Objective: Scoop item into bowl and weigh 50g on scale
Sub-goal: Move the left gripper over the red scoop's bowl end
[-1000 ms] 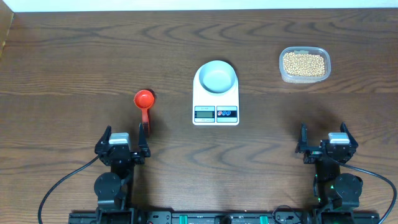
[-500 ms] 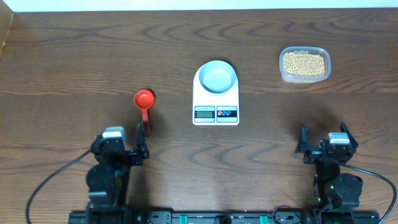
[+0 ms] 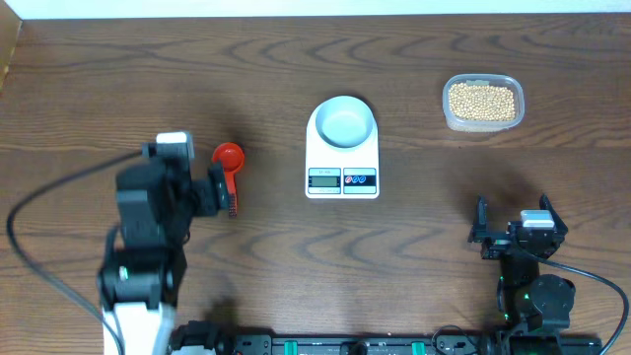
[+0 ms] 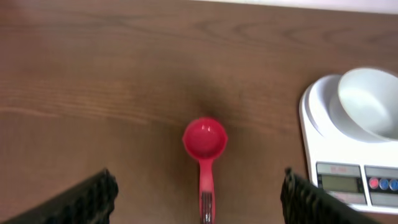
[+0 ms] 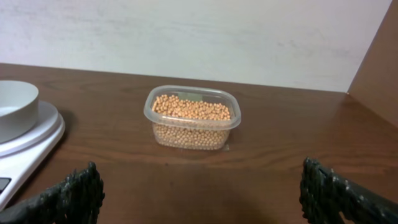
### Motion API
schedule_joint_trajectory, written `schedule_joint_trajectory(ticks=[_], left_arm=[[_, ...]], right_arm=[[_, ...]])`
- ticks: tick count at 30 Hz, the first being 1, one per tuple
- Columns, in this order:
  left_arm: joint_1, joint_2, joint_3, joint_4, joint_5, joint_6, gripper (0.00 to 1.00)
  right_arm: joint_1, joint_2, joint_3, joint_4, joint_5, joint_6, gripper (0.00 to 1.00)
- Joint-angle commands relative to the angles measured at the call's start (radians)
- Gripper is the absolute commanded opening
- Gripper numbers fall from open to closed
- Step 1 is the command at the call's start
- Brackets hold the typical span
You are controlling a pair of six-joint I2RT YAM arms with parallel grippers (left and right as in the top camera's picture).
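Observation:
The bowl [image 3: 342, 121] stands empty on the white scale [image 3: 342, 160] at the table's middle. The item, tan beans [image 3: 482, 101], fills a clear tub at the far right. A red scoop [image 3: 229, 156] lies left of the scale, handle toward me. My left gripper [image 3: 212, 193] hovers open above the scoop's handle end; in the left wrist view the scoop [image 4: 204, 138] lies centred between the wide-apart fingers [image 4: 93, 199], with scale [image 4: 323, 140] and bowl [image 4: 373, 99] at right. My right gripper [image 3: 518, 234] rests open at the near right, facing the beans [image 5: 192, 109].
The clear plastic tub [image 5: 193, 134] stands near the back wall, right of the scale [image 5: 31, 146] and bowl [image 5: 12, 106]. Cables loop back from both grippers toward the near edge. A wooden side panel rises at the far right.
My left arm has lifted from its rest pose and swung forward over the red scoop's handle, jaws still wide. The right arm has not moved.

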Motion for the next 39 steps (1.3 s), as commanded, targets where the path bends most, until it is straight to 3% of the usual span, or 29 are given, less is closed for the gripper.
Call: schedule_joint_trajectory(ticks=[1, 7, 12, 22, 39], left_arm=[[0.004, 0.148, 0.163, -0.082, 0.006, 0.043, 0.86], [0.004, 0.416, 0.425, -0.277, 0.005, 0.080, 0.86], [0.023, 0.567, 0.528, -0.333, 0.005, 0.098, 0.86], [0.087, 0.742, 0.531, -0.335, 0.005, 0.098, 0.86], [0.087, 0.969, 0.528, -0.290, 0.005, 0.098, 0.86]], right_arm=[[-0.010, -0.003, -0.001, -0.005, 0.005, -0.013, 0.99], [-0.010, -0.003, -0.001, -0.004, 0.005, -0.013, 0.99], [-0.010, -0.003, -0.001, -0.005, 0.005, -0.013, 0.99], [-0.010, -0.003, -0.001, -0.004, 0.005, -0.013, 0.99], [-0.010, -0.003, -0.001, -0.005, 0.005, -0.013, 0.99]])
